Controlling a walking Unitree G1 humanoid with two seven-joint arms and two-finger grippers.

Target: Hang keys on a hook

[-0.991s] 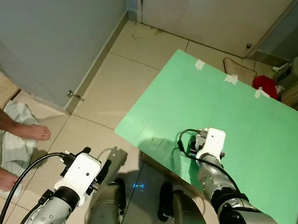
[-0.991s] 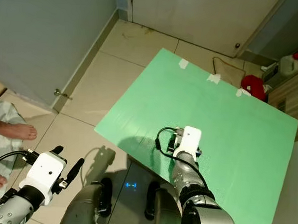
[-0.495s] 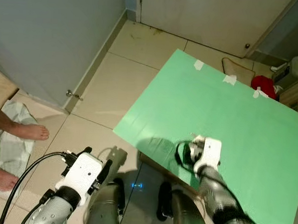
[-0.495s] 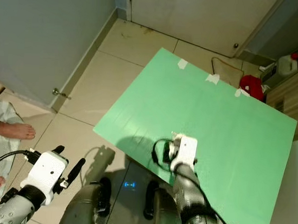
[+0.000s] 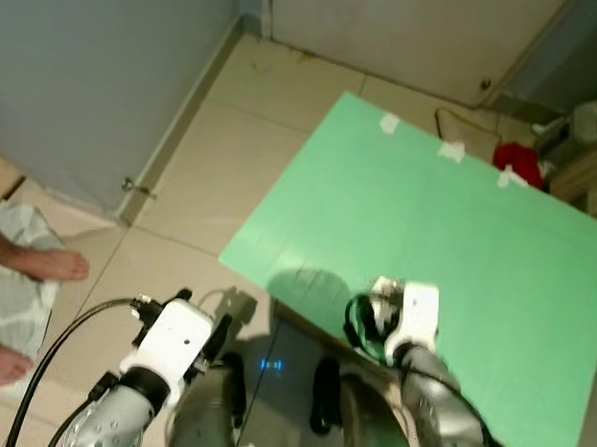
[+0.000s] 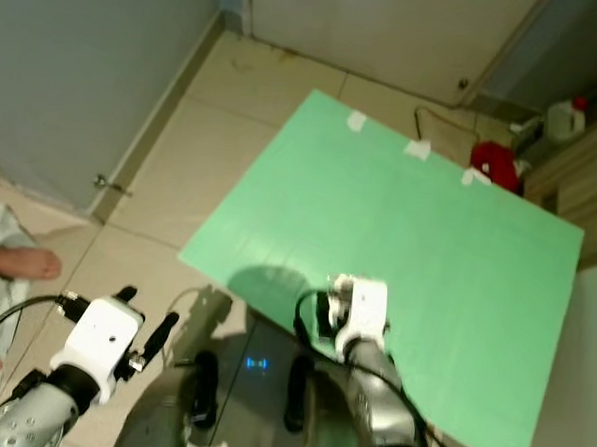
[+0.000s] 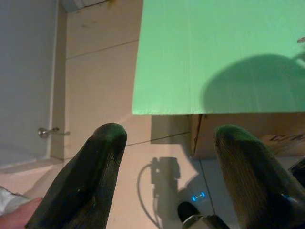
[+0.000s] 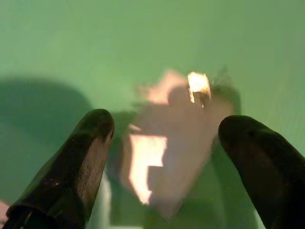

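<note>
A pale, blurred bunch with a bright metal glint, apparently the keys (image 8: 162,143), lies on the green board (image 5: 459,222). My right gripper (image 8: 167,125) hangs just above it, open, with one black finger (image 8: 90,143) on each side and nothing held. From the head, the right arm's white wrist housing (image 5: 414,312) covers the fingers near the board's front edge. My left gripper (image 7: 171,132) is open and empty, low at the left over the floor, its white wrist (image 5: 177,337) beside my body.
The green board rests on a cardboard box (image 7: 228,133) and is taped at its far edge. A person's bare feet (image 5: 36,265) stand on a cloth at the left. A door stop (image 5: 130,187) sits by the grey wall. A red item (image 5: 512,160) and a white bottle (image 5: 589,119) lie at the far right.
The right wrist has come back a little toward the board's front edge. The head camera has shifted slightly. The left arm has barely moved.
</note>
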